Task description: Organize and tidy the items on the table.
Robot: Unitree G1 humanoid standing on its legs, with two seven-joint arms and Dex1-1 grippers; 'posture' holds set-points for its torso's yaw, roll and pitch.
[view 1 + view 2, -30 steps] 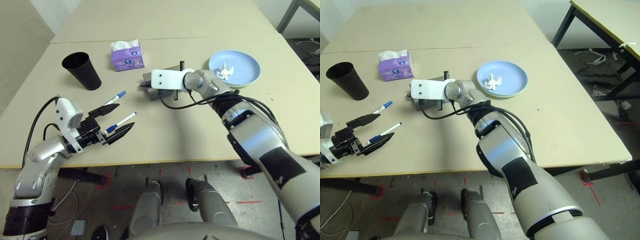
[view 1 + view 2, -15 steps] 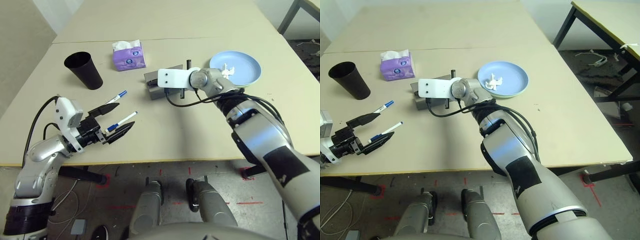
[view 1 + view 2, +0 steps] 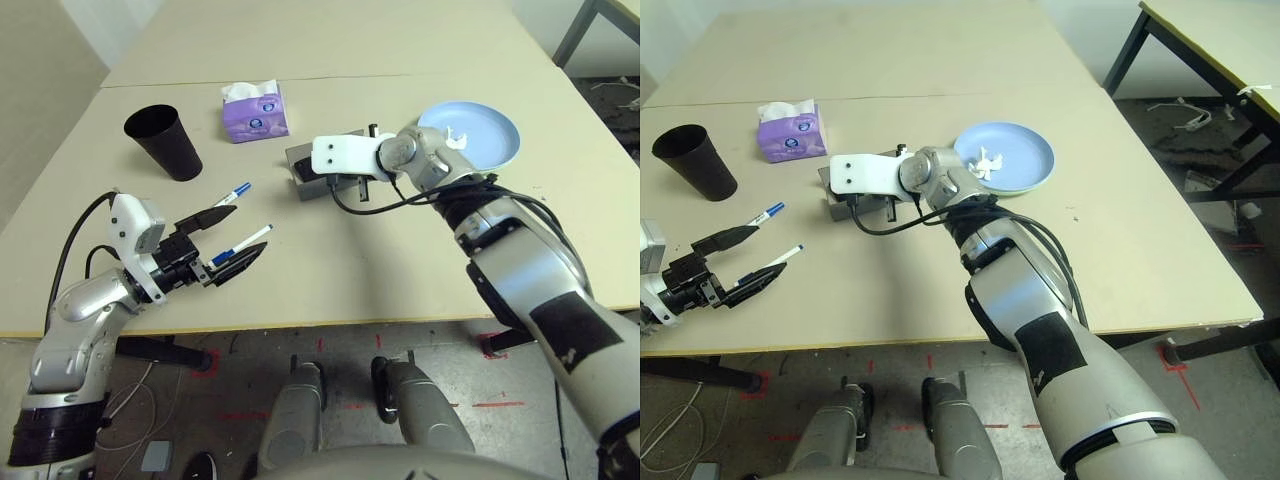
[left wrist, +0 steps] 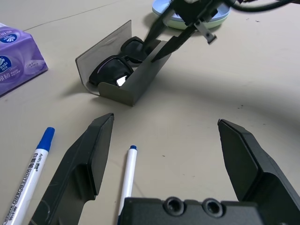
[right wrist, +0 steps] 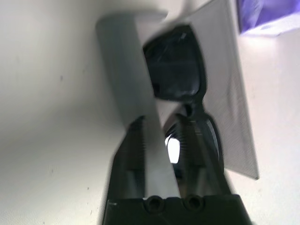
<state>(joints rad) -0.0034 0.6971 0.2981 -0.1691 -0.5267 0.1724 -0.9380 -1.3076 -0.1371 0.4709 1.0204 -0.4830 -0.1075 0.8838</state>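
Left eye view, on the beige surface (image 3: 350, 280): black cup (image 3: 172, 148) and purple tissue box (image 3: 257, 120), upper left; two blue-capped markers (image 3: 227, 198), left, near the left pincer (image 3: 250, 226), which is being held wide; crumpled tissue (image 3: 455, 142), being carried by plates (image 3: 492, 132), upper right; black sunglasses (image 4: 112, 70), being held in the open grey case (image 3: 312, 189), upper centre, whose wall is being straddled by the right pincer's (image 5: 160, 119) parted fingers.

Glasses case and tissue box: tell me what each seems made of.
The glasses case: probably stiff board or plastic with a matt grey skin, judging by its flat, straight-edged panels. The tissue box: likely thin printed card or soft film, from its purple printed sides.
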